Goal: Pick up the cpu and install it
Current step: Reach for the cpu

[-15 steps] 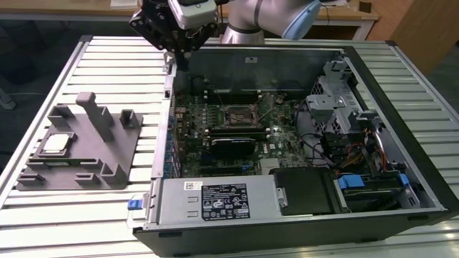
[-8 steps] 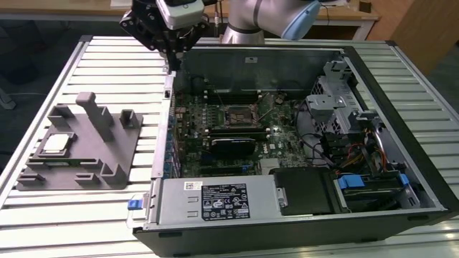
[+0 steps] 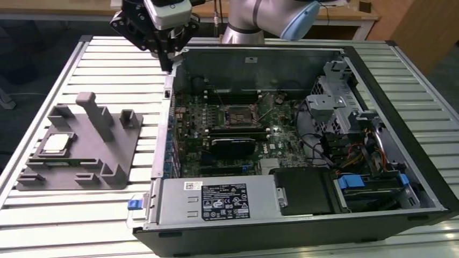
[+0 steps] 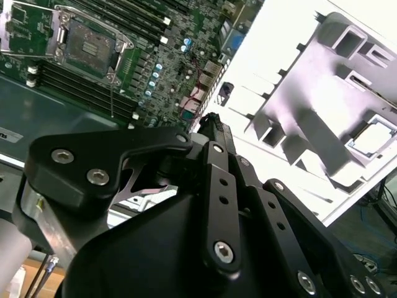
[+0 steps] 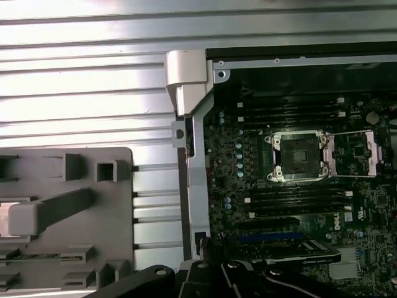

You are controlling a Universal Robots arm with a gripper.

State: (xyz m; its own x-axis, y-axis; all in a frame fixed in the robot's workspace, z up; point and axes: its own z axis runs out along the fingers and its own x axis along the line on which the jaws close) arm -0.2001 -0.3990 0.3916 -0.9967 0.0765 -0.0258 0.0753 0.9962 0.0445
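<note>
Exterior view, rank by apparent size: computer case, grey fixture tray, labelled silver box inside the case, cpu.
1. Open black metal computer case
2. Grey plastic fixture tray
3. Labelled silvery metal box, somewhat smaller than the tray
4. Small square silvery cpu, lying on the tray

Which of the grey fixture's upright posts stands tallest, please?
The central post, just beside the cpu; the posts around it are only short stubs.
</note>
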